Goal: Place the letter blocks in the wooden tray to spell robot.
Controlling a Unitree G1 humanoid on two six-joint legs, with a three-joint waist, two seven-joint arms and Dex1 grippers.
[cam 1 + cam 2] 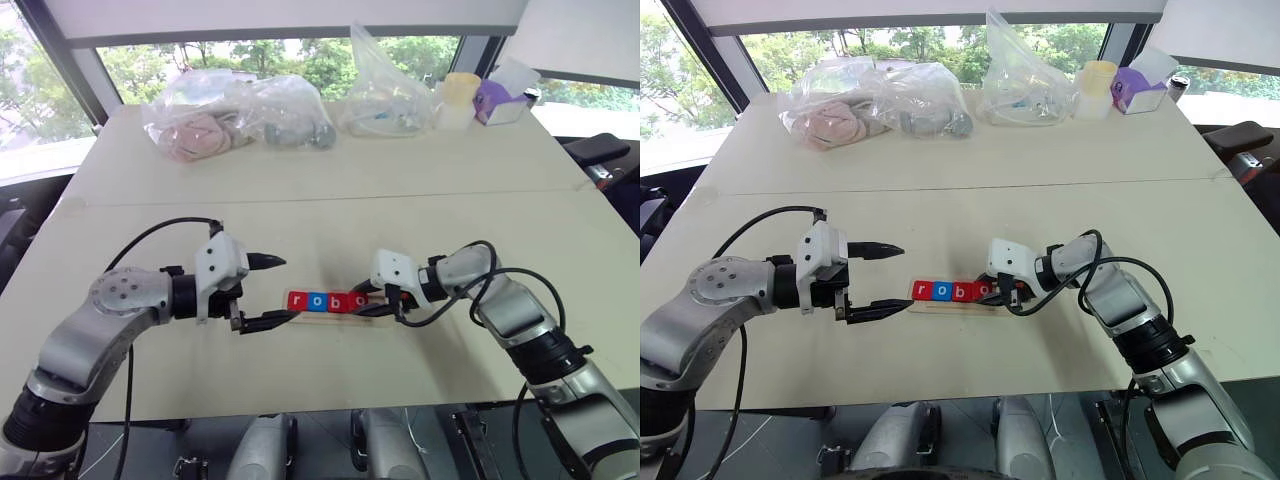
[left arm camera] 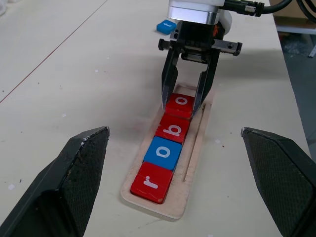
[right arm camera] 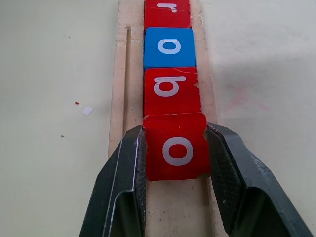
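Right hand point(image 3: 177, 148), fingers closed on the fourth block, a red "o" point(image 3: 177, 145), seated in the wooden tray point(image 2: 196, 148) directly behind the red "b" point(image 3: 172, 90), the blue "o" point(image 3: 169, 47) and the red "r" point(image 2: 151, 181). Release appears to be the step in hand: the fingers would best part only slightly and withdraw straight upward, so that the block neither tilts nor pushes its neighbours along the slot. Left hand point(image 2: 175, 180) hovers wide open and empty at the "r" end of the tray. One blue block point(image 2: 166, 25), presumably the "t", lies on the table point(image 1: 330, 215) beyond the right hand, apart from the tray. The tray's long axis runs from hand to hand across the table; the word reads from the robot's left to its right, leaving the free slot at the right end.
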